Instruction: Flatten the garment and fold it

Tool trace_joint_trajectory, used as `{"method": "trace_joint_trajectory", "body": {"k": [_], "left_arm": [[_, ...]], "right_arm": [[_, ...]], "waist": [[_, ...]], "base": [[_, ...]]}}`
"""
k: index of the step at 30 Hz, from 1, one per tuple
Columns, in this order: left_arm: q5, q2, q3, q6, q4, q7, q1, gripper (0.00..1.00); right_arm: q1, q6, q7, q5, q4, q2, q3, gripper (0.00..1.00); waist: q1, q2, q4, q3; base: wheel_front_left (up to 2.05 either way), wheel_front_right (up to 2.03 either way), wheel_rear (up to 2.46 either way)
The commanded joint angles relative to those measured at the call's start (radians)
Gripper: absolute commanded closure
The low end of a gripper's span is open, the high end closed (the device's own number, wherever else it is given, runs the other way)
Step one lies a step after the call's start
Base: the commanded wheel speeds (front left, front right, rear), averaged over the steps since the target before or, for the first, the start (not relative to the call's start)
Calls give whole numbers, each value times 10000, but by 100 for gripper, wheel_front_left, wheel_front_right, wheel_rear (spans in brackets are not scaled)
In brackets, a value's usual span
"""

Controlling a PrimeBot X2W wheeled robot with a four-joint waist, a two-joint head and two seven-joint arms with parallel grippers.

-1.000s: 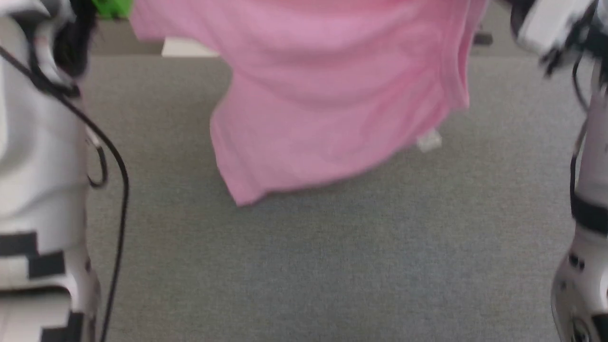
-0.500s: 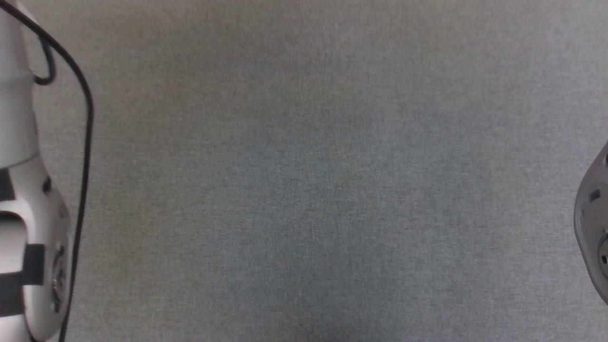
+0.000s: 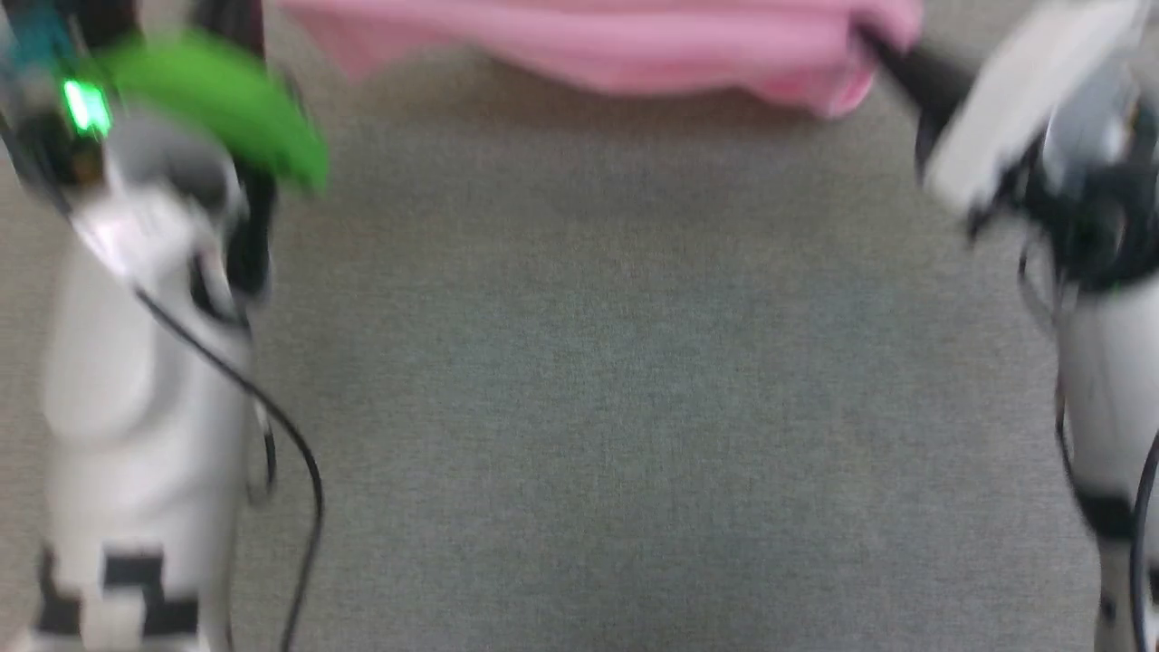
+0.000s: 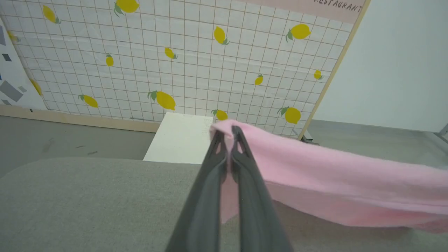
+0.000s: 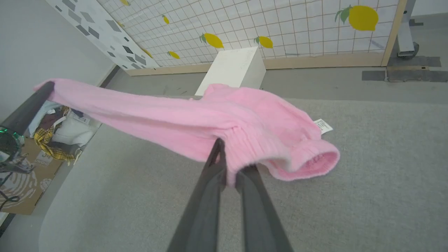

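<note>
Pink cotton shorts hang stretched in the air between the two tools, above the far part of the grey desk. The left tool is pressed together on one end of the cloth, with a fold of pink poking out past its tips. The right tool pinches the other end at the ribbed waistband, where the fabric bunches and rolls into a curl beside the white label. In the head view the shorts show as a blurred band at the top edge, seemingly clear of the desk. I judge the step in hand to be the flattening: the shorts are held out by two ends but not yet laid down. The next move calls for lowering both tools together toward the desk under even tension, so the cloth lands spread rather than bunched. The rolled right end will likely need smoothing before any fold.
</note>
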Motion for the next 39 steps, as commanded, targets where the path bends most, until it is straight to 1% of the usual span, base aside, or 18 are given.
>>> {"method": "trace_joint_trajectory", "body": {"k": [1, 3, 7, 11, 13, 16, 19, 23, 26, 27, 30, 34, 36, 39], "left_arm": [[-42, -11, -59, 28, -174, -28, 836, 100], [-231, -130, -190, 22, -468, 193, 2170, 100], [-669, -403, -155, 415, -1277, 557, 4874, 100], [-888, -461, -54, 914, -1872, 947, 7071, 100], [-1050, -468, -12, 1071, -2093, 1199, 8020, 100], [-1232, -466, 25, 1378, -2449, 1682, 9253, 100], [-1377, -454, 125, 1818, -3068, 2195, 10409, 100], [-1566, -479, 209, 2156, -4012, 2614, 11427, 100], [-1597, -498, 283, 2249, -4681, 2585, 11550, 100], [-1530, -421, 274, 2236, -4861, 2593, 11427, 100], [-1481, -246, 168, 2030, -5165, 2724, 10678, 100], [-1318, -22, -181, 1683, -4995, 3168, 8659, 100], [-1285, 103, -306, 1456, -4556, 3389, 7623, 100], [-1284, 64, -586, 1078, -3513, 3670, 5721, 100]], "right_arm": [[722, -13, -143, 322, -201, -107, -14, 100], [1988, -13, -106, 765, -575, -258, 15, 100], [4709, -13, -38, 1170, -1494, -558, 19, 100], [6894, -13, 79, 1222, -2248, -505, -163, 100], [7825, -13, 241, 1187, -2559, -450, -251, 100], [8954, -13, 588, 1065, -2926, -446, -329, 100], [9927, -13, 1055, 924, -3246, -458, -453, 100], [10746, -13, 1824, 913, -3606, -356, -702, 100], [10836, -13, 2103, 793, -3955, -238, -979, 100], [10742, -13, 2185, 784, -4079, -153, -1078, 100], [10262, -13, 2562, 802, -4295, 21, -1269, 100], [9185, -13, 3319, 806, -4395, 115, -1469, 100], [8662, -13, 3622, 801, -4355, 54, -1536, 100], [7652, -13, 4050, 757, -4160, 51, -1728, 100]], "waist": [[-2, -1, 72, -1258], [-2, -1, 141, -1714], [-2, -1, 280, -2415], [-2, -1, 361, -2892], [-2, -1, 395, -3096], [-2, -1, 379, -3377], [-2, -1, 333, -3539], [-2, -1, 285, -3593], [-2, -1, 244, -3501], [-2, -1, 215, -3442], [-2, -1, 126, -3170], [-2, -1, 10, -2596], [-2, -1, -69, -2323], [-2, -1, -254, -1721]], "base": [[0, 0, 0], [0, 0, 0], [0, 0, 0], [0, 0, 0], [0, 0, 0], [0, 0, 0], [0, 0, 0], [0, 0, 0], [0, 0, 0], [0, 0, 0], [0, 0, 0], [0, 0, 0], [0, 0, 0], [0, 0, 0]]}}
